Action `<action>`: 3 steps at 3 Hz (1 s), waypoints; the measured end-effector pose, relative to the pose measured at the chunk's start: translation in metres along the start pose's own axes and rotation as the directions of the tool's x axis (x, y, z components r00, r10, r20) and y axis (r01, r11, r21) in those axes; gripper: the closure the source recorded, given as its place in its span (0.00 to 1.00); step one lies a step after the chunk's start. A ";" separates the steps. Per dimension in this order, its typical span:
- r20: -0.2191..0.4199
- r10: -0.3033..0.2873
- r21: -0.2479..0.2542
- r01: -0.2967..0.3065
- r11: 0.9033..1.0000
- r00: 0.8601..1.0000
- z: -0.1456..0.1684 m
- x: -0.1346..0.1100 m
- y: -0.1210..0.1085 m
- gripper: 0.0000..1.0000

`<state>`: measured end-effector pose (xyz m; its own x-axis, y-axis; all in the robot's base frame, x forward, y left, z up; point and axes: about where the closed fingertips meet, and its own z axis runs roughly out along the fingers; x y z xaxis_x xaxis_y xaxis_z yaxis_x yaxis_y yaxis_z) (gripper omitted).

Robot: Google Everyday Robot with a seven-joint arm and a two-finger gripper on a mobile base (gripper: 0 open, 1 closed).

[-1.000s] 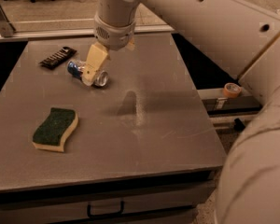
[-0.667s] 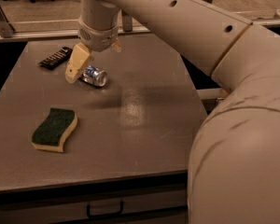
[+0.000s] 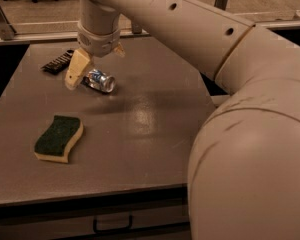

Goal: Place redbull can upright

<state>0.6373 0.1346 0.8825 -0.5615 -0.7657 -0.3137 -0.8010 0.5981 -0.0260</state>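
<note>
Hovering gripper over tipped can, far-left of table

Arm [image 3: 205,44] fills the right and top of the view and reaches across to the table's far-left area. Grey table [image 3: 155,134]: wide bare stretch from the middle out to the right edge, and bare surface along the front edge too. Far edge runs close behind the gripper, left edge is near the black bar. Drawer handle [image 3: 112,225] sits under the front edge.

Gripper [image 3: 95,66] points down over the far-left area, fingers spread. One tan finger [image 3: 77,70] is just left of the can, nothing pinched.

Sponge [image 3: 58,138], green top on yellow base, lies flat at front-left, well apart from the rest.

Flat black ribbed bar [image 3: 58,62] lies near the far-left corner, just beside the gripper.

Redbull can [image 3: 101,80] lies on its side, silver end facing front-right, under and just right of the tan finger. Blue-and-silver print shows; lettering can't be read.
</note>
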 end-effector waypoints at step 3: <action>-0.043 -0.066 0.020 0.067 0.998 0.997 0.038 -0.045 -0.003 0.00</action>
<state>0.6732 0.1758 0.8606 -0.5159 -0.8129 -0.2704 -0.8325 0.5501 -0.0655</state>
